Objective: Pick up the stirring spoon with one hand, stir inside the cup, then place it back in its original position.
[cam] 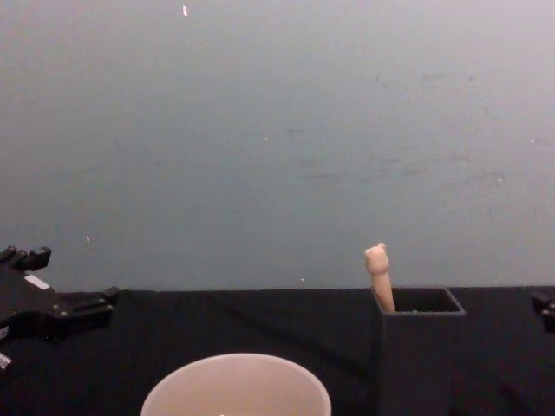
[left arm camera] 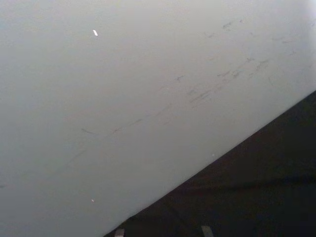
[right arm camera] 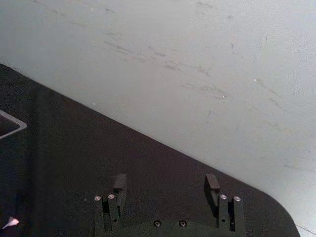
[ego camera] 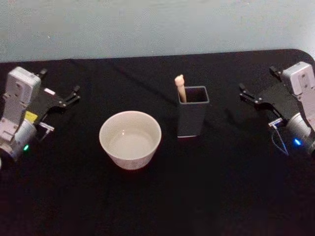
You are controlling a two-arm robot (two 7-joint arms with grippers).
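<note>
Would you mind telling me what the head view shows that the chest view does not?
Head view: the cup's pale inside and the holder's whole body down to the black table. Chest view: the spoon's knob in side profile against the wall, above the holder's rim. Both: cup, holder, the spoon standing in it and the open left gripper at the left; the open right gripper at the right shows properly only in the head view.

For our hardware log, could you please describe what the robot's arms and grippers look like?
Both arms have boxy pale grey wrist housings and black, slim-fingered metal ends. Behind the left gripper are a yellow label and a green light; behind the right gripper, a blue light and a thin looping cable.
</note>
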